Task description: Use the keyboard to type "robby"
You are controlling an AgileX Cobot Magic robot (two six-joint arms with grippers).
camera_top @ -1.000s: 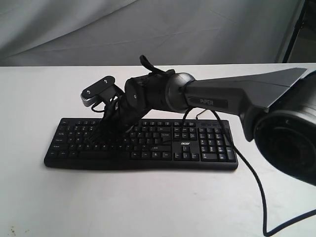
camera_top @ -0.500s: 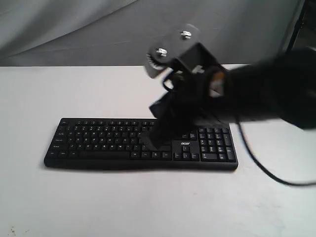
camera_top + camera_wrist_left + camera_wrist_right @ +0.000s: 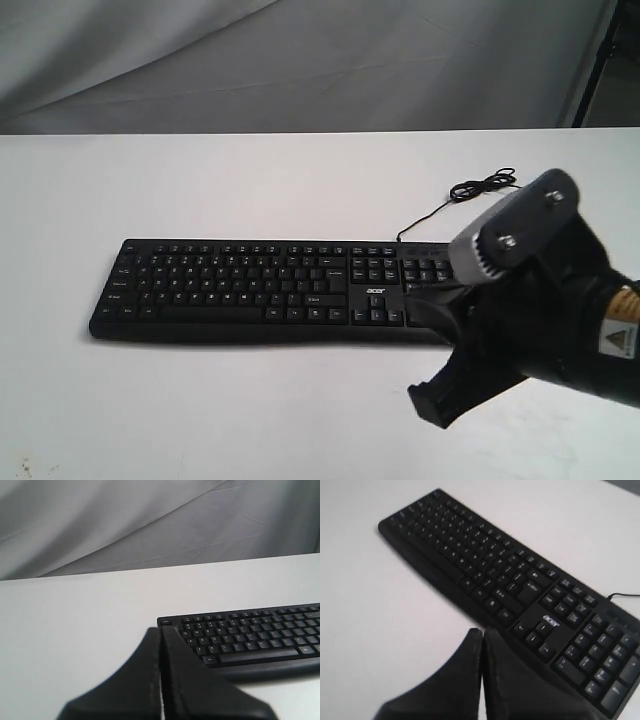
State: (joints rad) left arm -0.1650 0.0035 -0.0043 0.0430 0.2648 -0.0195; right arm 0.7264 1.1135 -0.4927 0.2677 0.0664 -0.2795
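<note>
The black keyboard point(image 3: 250, 290) lies flat across the white table, its "acer" logo between the main keys and the number pad, its thin cable point(image 3: 470, 190) coiled behind its right end. My right gripper point(image 3: 437, 400) is shut with nothing in it, hanging in front of the keyboard's right end and hiding part of the number pad. In the right wrist view the right gripper point(image 3: 482, 632) points at the table just short of the arrow keys of the keyboard point(image 3: 485, 565). My left gripper point(image 3: 161, 631) is shut and empty, off the left end of the keyboard point(image 3: 250, 640), and does not show in the exterior view.
The white table point(image 3: 300, 180) spreads wide behind and in front of the keyboard. A grey cloth backdrop point(image 3: 300, 60) hangs along its far edge. A dark stand point(image 3: 600, 60) is at the back right.
My right arm has pulled off the left-middle keys, swung up and to the right, and come down in front of the keyboard's right end. The keyboard has not moved.
</note>
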